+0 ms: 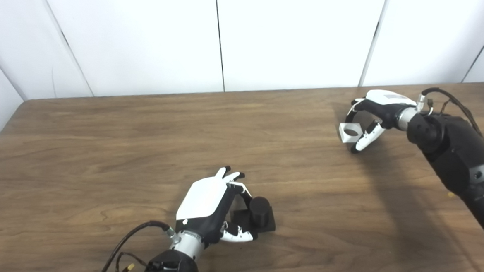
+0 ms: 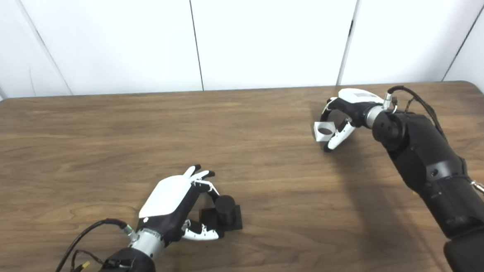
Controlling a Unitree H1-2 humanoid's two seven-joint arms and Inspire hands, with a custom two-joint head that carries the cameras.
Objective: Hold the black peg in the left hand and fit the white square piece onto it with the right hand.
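Left hand (image 1: 207,206): near front of the desk (image 1: 100,153); fingers curled about the black peg (image 1: 258,211), which rests on the desk
Right hand (image 1: 378,108): far right; pinching the white square piece (image 1: 350,132), apparently just above the desk; well apart from the peg

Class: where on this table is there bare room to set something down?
Bare wood spans the table between the left hand at the black peg and the right hand at the white square piece. Only those two spots are crowded.
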